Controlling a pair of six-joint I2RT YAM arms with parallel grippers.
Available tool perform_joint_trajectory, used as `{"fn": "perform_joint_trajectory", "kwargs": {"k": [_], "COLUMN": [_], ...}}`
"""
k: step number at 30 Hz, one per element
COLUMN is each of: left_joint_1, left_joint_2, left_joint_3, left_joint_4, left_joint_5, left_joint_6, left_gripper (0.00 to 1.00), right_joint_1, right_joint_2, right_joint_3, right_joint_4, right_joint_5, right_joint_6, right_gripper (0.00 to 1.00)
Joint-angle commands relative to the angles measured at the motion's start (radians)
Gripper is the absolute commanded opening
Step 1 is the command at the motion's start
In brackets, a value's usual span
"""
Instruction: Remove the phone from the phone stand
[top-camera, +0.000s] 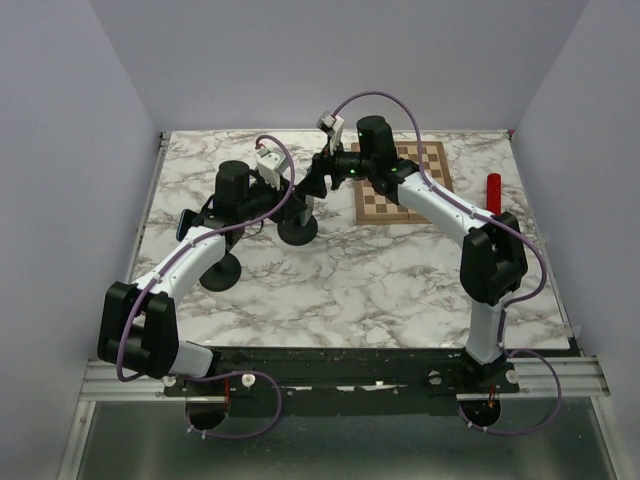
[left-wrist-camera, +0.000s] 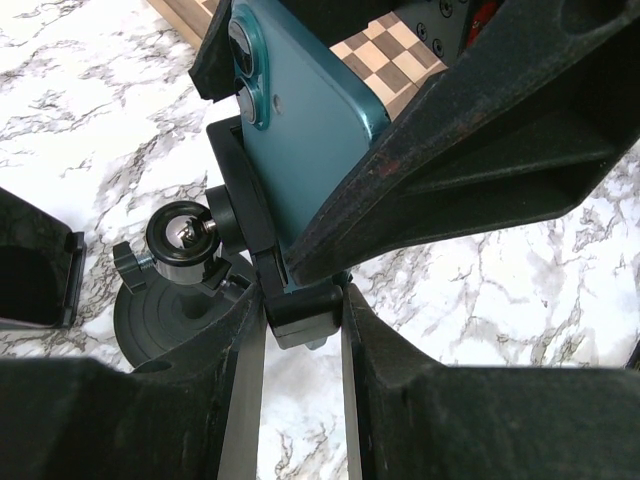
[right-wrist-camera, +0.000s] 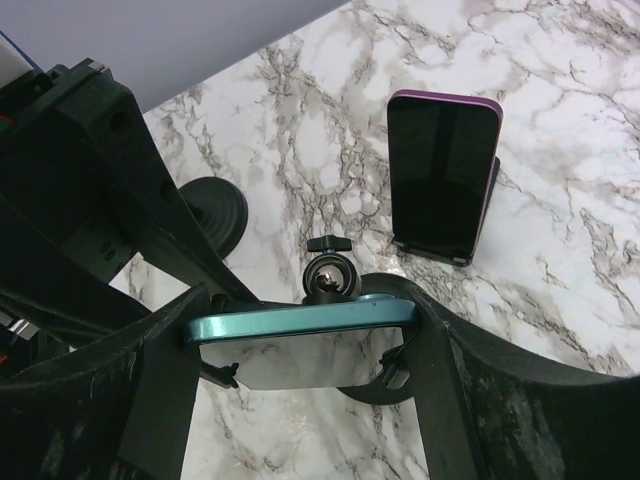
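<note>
Clearance upward is what your next move turns on. The teal slab-shaped phone (right-wrist-camera: 300, 322) sits in the black ball-jointed phone stand (left-wrist-camera: 185, 240), left of centre on the white marble table (top-camera: 400, 290) and just left of the brown wooden chessboard (top-camera: 403, 183). Its long axis runs up and leans back, with the camera end on top and the lower end down in the cradle.

Your right gripper (right-wrist-camera: 300, 355) comes in from the right and above. It is clenched across the phone's width, one finger against each side edge near the top. Your left gripper (left-wrist-camera: 303, 310) is the nearer arm to the base and looks clamped on the stand's cradle neck, bracing it. The phone should therefore leave along its own long axis, up and away from the left gripper.

You cannot see the phone's lower edge or whether a lip holds it there. From the overhead view the arms hide the phone only in part. A second, purple-rimmed phone (right-wrist-camera: 445, 175) stands on another holder nearby, well apart.
</note>
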Motion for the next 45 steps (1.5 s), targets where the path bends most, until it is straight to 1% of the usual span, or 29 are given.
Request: {"fn": "perform_joint_trajectory", "kwargs": {"k": [1, 3, 6, 9, 12, 14, 17, 18, 20, 23, 26, 28, 30, 32, 33, 35, 36, 38, 43, 44, 45], "left_joint_1": [0.009, 0.009, 0.01, 0.011, 0.011, 0.011, 0.012, 0.011, 0.011, 0.011, 0.009, -0.001, -0.012, -0.023, -0.024, -0.024, -0.024, -0.024, -0.029, -0.034, -0.039], "left_joint_2": [0.021, 0.025, 0.039, 0.045, 0.05, 0.054, 0.058, 0.063, 0.067, 0.056, 0.025, 0.012, -0.006, -0.043, -0.069, -0.115, -0.137, -0.186, -0.316, -0.348, -0.375], "left_joint_3": [-0.001, 0.0, 0.006, 0.011, 0.018, 0.019, 0.02, 0.023, 0.029, 0.031, 0.027, 0.045, 0.073, 0.068, 0.059, 0.049, 0.044, 0.036, 0.003, -0.006, -0.019], "left_joint_4": [-0.079, -0.079, -0.075, -0.085, -0.096, -0.098, -0.092, -0.093, -0.106, -0.119, -0.127, -0.167, -0.214, -0.22, -0.207, -0.2, -0.196, -0.192, -0.17, -0.162, -0.156], "left_joint_5": [0.073, 0.093, 0.127, 0.14, 0.136, 0.128, 0.138, 0.131, 0.112, 0.079, 0.046, 0.006, -0.034, -0.085, -0.098, -0.117, -0.124, -0.135, -0.18, -0.201, -0.223], "left_joint_6": [0.02, 0.018, 0.025, 0.032, 0.035, 0.033, 0.03, 0.028, 0.032, 0.026, 0.012, 0.015, 0.02, 0.013, 0.0, -0.014, -0.015, -0.022, -0.033, -0.031, -0.032], "left_gripper": [0.0, 0.0, 0.0, 0.0, 0.0, 0.0, 0.0, 0.0, 0.0, 0.0, 0.0, 0.0, 0.01, 0.17, 0.28, 0.41, 0.44, 0.49, 0.57, 0.67, 0.69], "right_joint_1": [0.008, 0.004, 0.006, 0.007, 0.009, 0.009, 0.009, 0.012, 0.013, 0.013, 0.013, 0.014, 0.013, 0.014, 0.013, 0.013, 0.013, 0.012, 0.014, 0.014, 0.014], "right_joint_2": [0.019, 0.031, 0.079, 0.078, 0.097, 0.082, 0.064, 0.06, 0.025, -0.072, -0.185, -0.255, -0.305, -0.337, -0.35, -0.386, -0.403, -0.438, -0.487, -0.49, -0.493], "right_joint_3": [0.004, 0.024, 0.113, 0.122, 0.16, 0.136, 0.061, 0.051, 0.019, -0.06, -0.131, -0.161, -0.167, -0.171, -0.179, -0.214, -0.238, -0.284, -0.367, -0.383, -0.4], "right_joint_4": [0.035, 0.034, -0.037, -0.029, -0.074, -0.069, 0.019, 0.013, -0.005, 0.023, -0.001, -0.058, -0.167, -0.287, -0.345, -0.42, -0.445, -0.487, -0.616, -0.645, -0.669], "right_joint_5": [-0.17, -0.197, -0.262, -0.271, -0.286, -0.273, -0.332, -0.309, -0.184, 0.05, 0.162, 0.25, 0.39, 0.521, 0.582, 0.713, 0.78, 0.861, 1.052, 1.071, 1.087], "right_joint_6": [0.096, 0.095, 0.076, 0.087, 0.076, 0.083, 0.144, 0.147, 0.147, 0.257, 0.34, 0.377, 0.389, 0.369, 0.364, 0.349, 0.345, 0.345, 0.387, 0.395, 0.406], "right_gripper": [0.01, 0.01, 0.01, 0.01, 0.01, 0.01, 0.01, 0.01, 0.01, 0.01, 0.01, 0.01, 0.01, 0.01, 0.01, 0.01, 0.01, 0.01, 0.01, 0.01, 0.01]}}
